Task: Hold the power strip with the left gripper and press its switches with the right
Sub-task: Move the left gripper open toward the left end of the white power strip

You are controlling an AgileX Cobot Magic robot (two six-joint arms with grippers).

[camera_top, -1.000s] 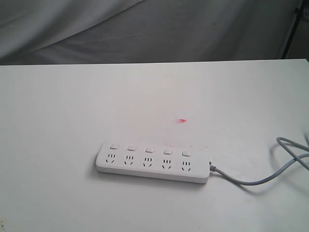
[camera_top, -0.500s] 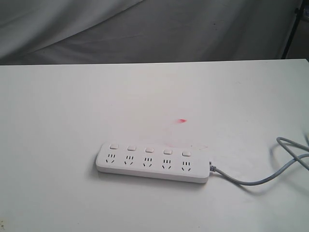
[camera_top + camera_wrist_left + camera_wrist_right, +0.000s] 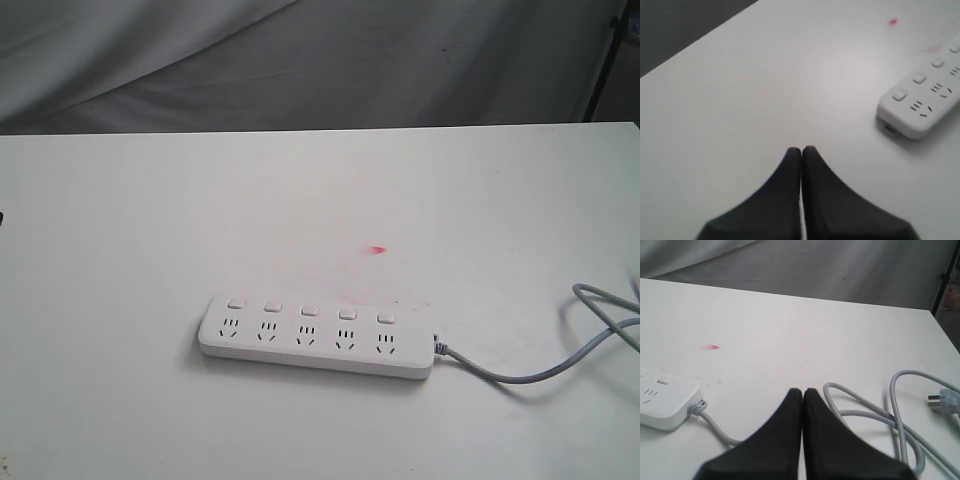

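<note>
The power strip (image 3: 316, 336) lies flat on the white table (image 3: 150, 200) with its sockets and buttons facing up, and neither claw touches it. The left gripper (image 3: 801, 150) has its two black fingers pressed together with nothing between them. The strip's rounded free end sits ahead of those tips and off to one side, well apart. The right gripper (image 3: 803, 391) is also closed and empty. The strip's cable end lies ahead of it and apart, the grey cable (image 3: 860, 415) loops just beyond its tips, and the plug (image 3: 944, 402) lies farther out. The five switches (image 3: 309, 310) run in a row, one beside each socket, all untouched.

The task looks to be at its very start, in the approach to the hold. The next move calls for the left gripper to part its fingers, travel to the free end and close across the strip's width, firmly enough to pin it. Then the right gripper, kept closed as one blunt tip, can come down on a button.
</note>
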